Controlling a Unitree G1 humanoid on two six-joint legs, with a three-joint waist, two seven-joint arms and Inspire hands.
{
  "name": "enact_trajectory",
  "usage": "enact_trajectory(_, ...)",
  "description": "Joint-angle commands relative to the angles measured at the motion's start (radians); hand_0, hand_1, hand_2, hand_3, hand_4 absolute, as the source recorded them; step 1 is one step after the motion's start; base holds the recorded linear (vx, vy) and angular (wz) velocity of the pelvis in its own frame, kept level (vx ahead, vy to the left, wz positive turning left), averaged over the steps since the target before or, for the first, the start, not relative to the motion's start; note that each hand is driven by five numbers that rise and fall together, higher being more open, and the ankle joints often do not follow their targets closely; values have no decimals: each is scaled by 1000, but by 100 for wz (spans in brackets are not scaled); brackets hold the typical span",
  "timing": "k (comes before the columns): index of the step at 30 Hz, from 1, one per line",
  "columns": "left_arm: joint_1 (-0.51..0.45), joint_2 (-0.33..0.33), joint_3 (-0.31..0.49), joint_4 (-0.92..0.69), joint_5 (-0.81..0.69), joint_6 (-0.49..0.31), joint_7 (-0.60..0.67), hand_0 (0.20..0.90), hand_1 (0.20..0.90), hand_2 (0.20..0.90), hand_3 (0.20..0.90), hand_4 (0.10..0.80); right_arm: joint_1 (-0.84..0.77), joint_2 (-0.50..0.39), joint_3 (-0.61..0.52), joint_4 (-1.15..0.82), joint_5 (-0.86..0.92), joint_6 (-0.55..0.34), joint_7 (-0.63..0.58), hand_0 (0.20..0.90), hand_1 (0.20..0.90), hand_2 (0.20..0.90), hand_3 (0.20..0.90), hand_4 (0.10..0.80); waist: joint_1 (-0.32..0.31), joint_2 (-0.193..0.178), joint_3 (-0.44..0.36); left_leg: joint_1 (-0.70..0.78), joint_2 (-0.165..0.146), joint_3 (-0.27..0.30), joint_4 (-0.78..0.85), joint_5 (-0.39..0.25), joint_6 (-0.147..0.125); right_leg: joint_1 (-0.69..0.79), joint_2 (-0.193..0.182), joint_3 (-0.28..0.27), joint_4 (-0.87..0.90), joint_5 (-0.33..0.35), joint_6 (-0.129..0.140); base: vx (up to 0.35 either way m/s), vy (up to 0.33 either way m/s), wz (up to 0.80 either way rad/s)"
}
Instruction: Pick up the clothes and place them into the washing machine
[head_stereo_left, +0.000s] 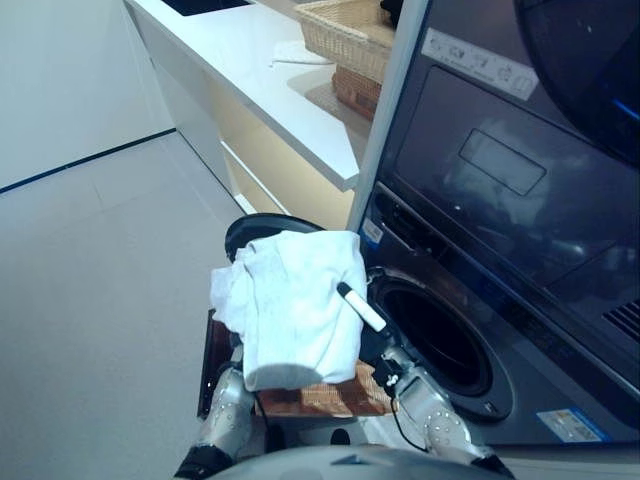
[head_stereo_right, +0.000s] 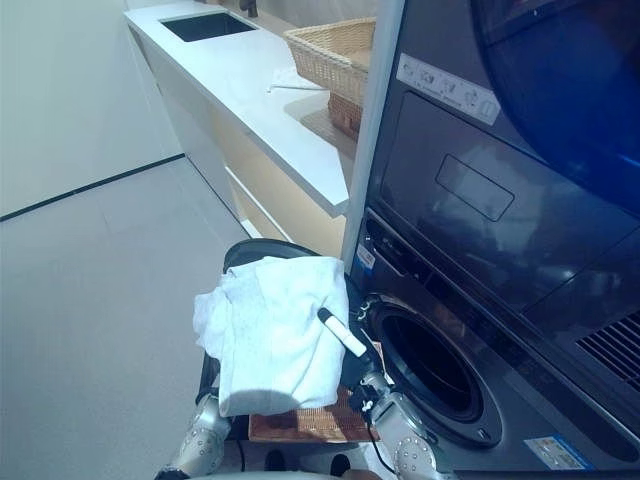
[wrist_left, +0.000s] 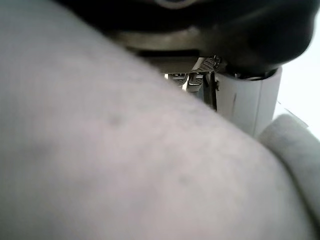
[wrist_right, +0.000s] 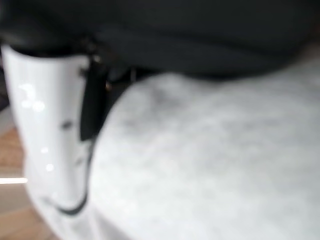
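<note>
The right hand presses its white-covered thumb against one white garment, which drapes over both hands just beside the washing machine and its open round drum opening. The left hand is buried under the cloth, so its grip cannot be told, and the right hand's fingers seem curled behind the fabric

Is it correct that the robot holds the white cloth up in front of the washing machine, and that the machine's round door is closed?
Not quite. The white cloth is held up in front of the washing machine, but the left eye view shows its round door open, with the dark drum opening exposed.
</note>
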Motion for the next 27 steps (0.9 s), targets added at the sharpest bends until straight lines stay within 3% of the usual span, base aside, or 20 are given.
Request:
enact_trajectory(1, -72, 15, -38, -124, 40, -51, -103, 900, 900, 900, 900, 800, -98, 62, -15, -39, 32, -77, 61, 200, 200, 200, 200, 300, 26, -43, -71, -27, -39, 16, -8, -24, -46, -22, -31, 11, -32, 50, 48, 0, 0, 0)
enact_trajectory(8, -62, 47, -2, -122, 112, -57, -100, 900, 900, 900, 900, 800, -66, 82, -44, 19, 48, -86, 70, 200, 200, 200, 200, 300, 17, -32, -72, -27, -39, 22, -8, -25, -45, -24, -30, 15, -31, 50, 48, 3, 0, -2)
enact_trajectory(23, -57, 19, 6, -122, 51, -61, -104, 900, 900, 900, 900, 800, -71, 83, -34, 16, 46, -80, 77, 200, 200, 200, 200, 300, 16, -31, -73, -24, -37, 28, -8, -26, -44, -22, -30, 19, -35, 52, 48, 0, 0, 0)
enact_trajectory(24, -57, 18, 7, -117, 50, -61, -105, 796, 796, 796, 796, 725, -71, 83, -34, 17, 46, -81, 76, 200, 200, 200, 200, 300, 16, -32, -73, -23, -38, 28, -8, -26, -44, -22, -30, 20, -35, 52, 48, 0, 0, 0)
enact_trajectory(25, -56, 17, 8, -116, 47, -60, -107, 247, 247, 247, 247, 333, -70, 84, -34, 18, 47, -80, 75, 200, 200, 200, 200, 300, 16, -32, -73, -23, -38, 28, -8, -26, -44, -21, -29, 21, -36, 53, 48, 0, 0, 0)
enact_trajectory(26, -56, 15, 10, -117, 44, -59, -110, 200, 200, 200, 200, 300, -69, 86, -35, 18, 47, -80, 76, 200, 200, 200, 200, 300, 16, -32, -72, -22, -38, 28, -8, -27, -44, -21, -29, 21, -36, 53, 48, 0, 0, 0)
enact_trajectory(27, -56, 16, 10, -116, 44, -59, -110, 200, 200, 200, 200, 300, -69, 86, -35, 19, 47, -81, 76, 200, 200, 200, 200, 300, 16, -32, -72, -22, -38, 28, -8, -27, -44, -21, -29, 21, -36, 53, 48, 0, 0, 0)
